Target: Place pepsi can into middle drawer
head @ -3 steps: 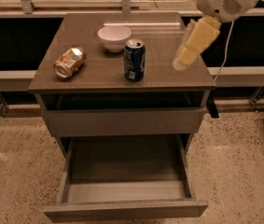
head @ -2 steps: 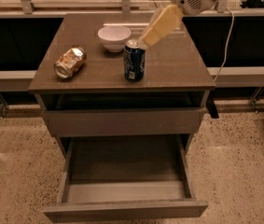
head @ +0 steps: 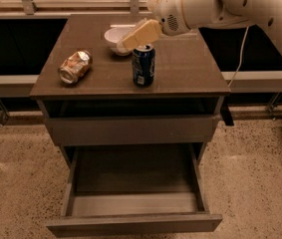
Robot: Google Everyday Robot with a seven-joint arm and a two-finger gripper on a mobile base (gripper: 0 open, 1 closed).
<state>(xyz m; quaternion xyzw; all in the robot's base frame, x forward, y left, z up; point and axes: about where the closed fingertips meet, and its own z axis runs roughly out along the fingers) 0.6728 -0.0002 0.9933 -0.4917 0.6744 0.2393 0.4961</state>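
The pepsi can (head: pixel 143 66), dark blue with a silver top, stands upright near the front middle of the cabinet top (head: pixel 190 68). My gripper (head: pixel 130 40) reaches in from the upper right on a white arm and hovers just above and slightly left of the can's top. It does not hold the can. The middle drawer (head: pixel 135 204) is pulled out wide below the closed upper front, and its inside is bare.
A crushed gold-silver can (head: pixel 74 66) lies on its side at the left of the cabinet top. A white bowl (head: pixel 114 36) sits at the back, partly behind my gripper. A dark shelf runs behind the cabinet. The floor is speckled stone.
My gripper has swung from the right side of the cabinet top leftward to just above the pepsi can. The can, bowl and drawer have not moved.
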